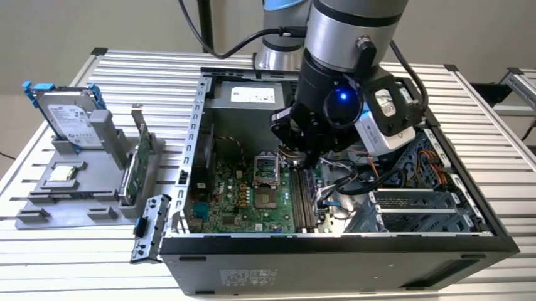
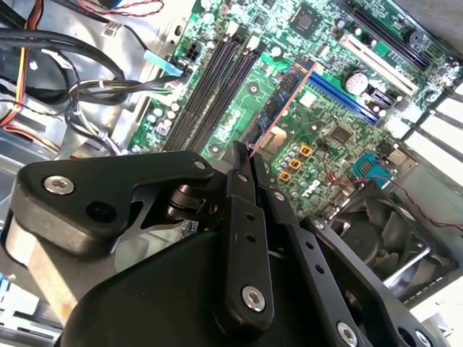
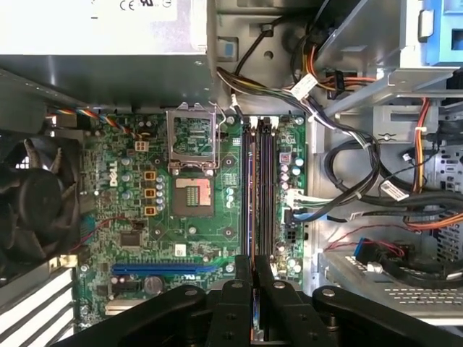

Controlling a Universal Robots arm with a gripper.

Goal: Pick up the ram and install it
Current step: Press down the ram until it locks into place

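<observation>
My gripper (image 2: 242, 155) is shut on the ram (image 2: 286, 101), a thin dark stick seen edge-on with an orange-lined edge. It reaches out from the fingertips over the green motherboard (image 2: 325, 108). In the first wrist view the gripper (image 3: 253, 264) sits over the near end of the black memory slots (image 3: 266, 188), and the ram runs along their left side. In the exterior view the gripper (image 1: 300, 157) is low inside the open computer case (image 1: 335, 248), just above the slots (image 1: 303, 194). I cannot tell whether the ram touches a slot.
Cable bundles (image 3: 362, 173) crowd one side of the slots; the processor socket (image 3: 194, 195) and a black fan (image 3: 32, 210) lie on the other. Outside the case, a grey stand (image 1: 75, 188) holds a silver hard drive (image 1: 71, 116) and a green card (image 1: 138, 166).
</observation>
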